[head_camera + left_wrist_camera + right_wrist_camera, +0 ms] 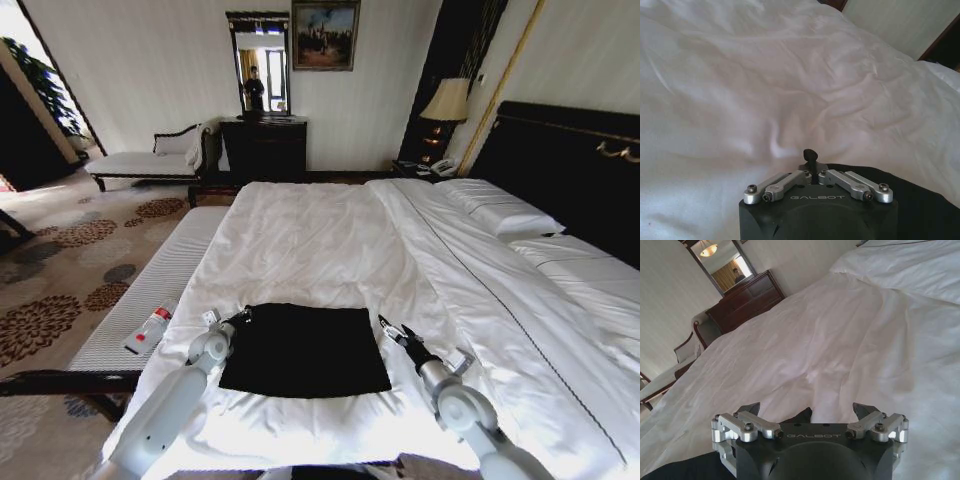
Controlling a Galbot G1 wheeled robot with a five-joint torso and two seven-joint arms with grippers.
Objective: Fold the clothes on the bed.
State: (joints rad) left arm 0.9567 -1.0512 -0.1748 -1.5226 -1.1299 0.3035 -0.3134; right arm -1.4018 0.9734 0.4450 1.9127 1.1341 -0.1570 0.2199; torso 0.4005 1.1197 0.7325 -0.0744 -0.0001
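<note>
Folded black T-shirt (304,349) on white bed (330,240) | left gripper (241,315) apparently pinching its far-left corner | right gripper (386,327) spread beside far-right corner

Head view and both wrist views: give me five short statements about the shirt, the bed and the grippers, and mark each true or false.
1. The black shirt lies on the white bed, folded to a rectangle. True.
2. The left gripper is at the shirt's far left corner. True.
3. The right gripper is shut. False: its fingers stand wide apart.
4. The left gripper is open. False: its fingertips meet, shut.
5. A bottle lies on the bed. False: it lies on the bench beside the bed.
</note>
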